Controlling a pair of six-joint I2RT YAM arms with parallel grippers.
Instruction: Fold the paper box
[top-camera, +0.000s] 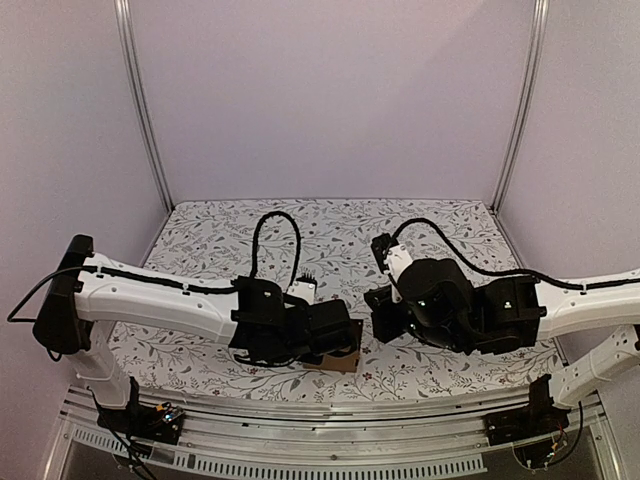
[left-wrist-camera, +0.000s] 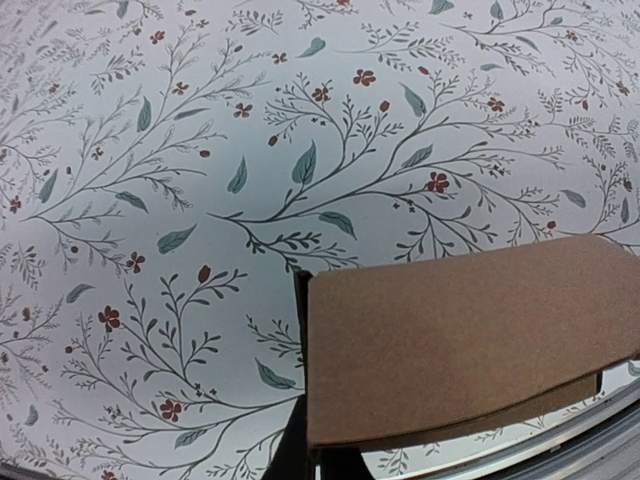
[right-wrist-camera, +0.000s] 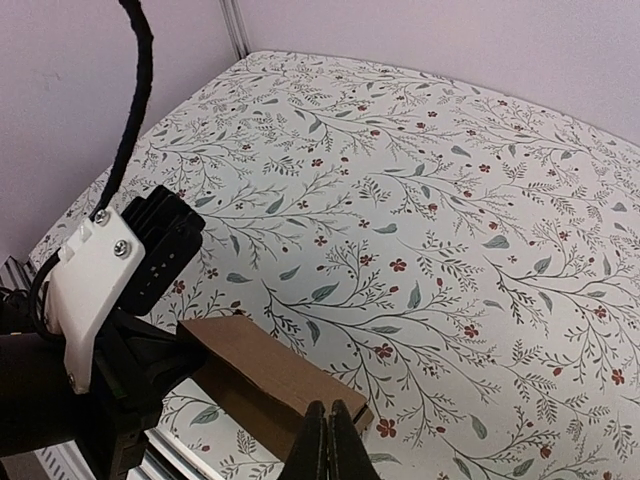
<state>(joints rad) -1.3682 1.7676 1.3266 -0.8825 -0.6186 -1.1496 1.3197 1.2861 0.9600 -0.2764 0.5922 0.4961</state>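
- Paper box (top-camera: 337, 359): flat brown cardboard with one panel lying over another, at the middle of the table's (top-camera: 450, 225) near edge.
- Left gripper (top-camera: 322, 345): jaws closed on the box's end that faces the table's left edge, as far as the wrist view shows. This probably pins the sheet so it cannot slide.
- Right gripper (right-wrist-camera: 326, 432): fingers together and empty, tips held well above the table. It may be about to press a crease or nudge a flap.
- Task: fold judged unfinished.
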